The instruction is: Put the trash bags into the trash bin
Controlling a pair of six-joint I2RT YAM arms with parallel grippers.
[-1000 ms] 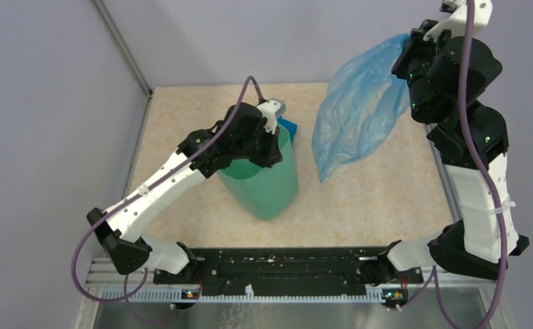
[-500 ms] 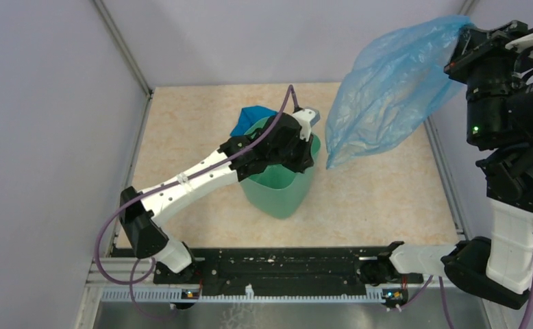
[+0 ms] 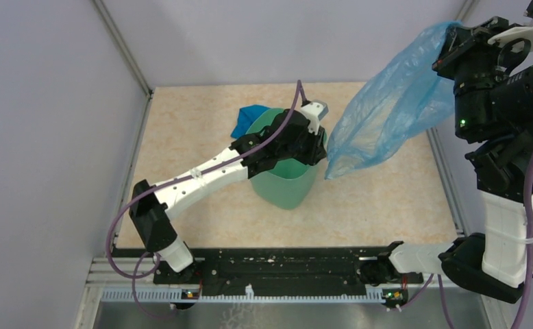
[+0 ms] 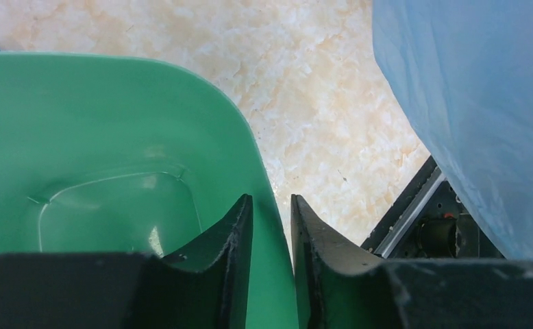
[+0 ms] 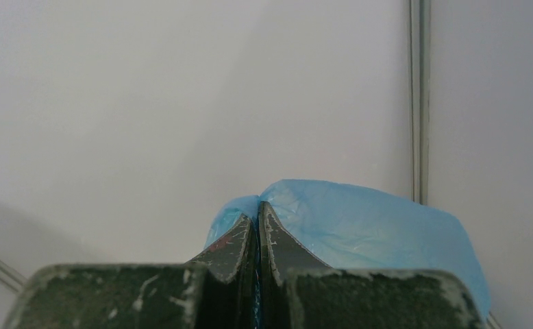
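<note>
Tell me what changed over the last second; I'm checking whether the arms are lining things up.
The left gripper, clamped on the rim of the mint-green plastic wastebasket, dragged it rightward. The right gripper swung the translucent light-blue plastic film bag up and to the right; its lower tip now hangs beside the wastebasket. The right grip stayed shut, the left began to open, and the bag is not yet inside.

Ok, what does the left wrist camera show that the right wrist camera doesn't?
Only the left wrist view shows the trash bin, its rim wall between the fingers of the left gripper, and the table. Only the right wrist view shows the right gripper pinched shut on film, against a grey wall. Both show the blue trash bag.
</note>
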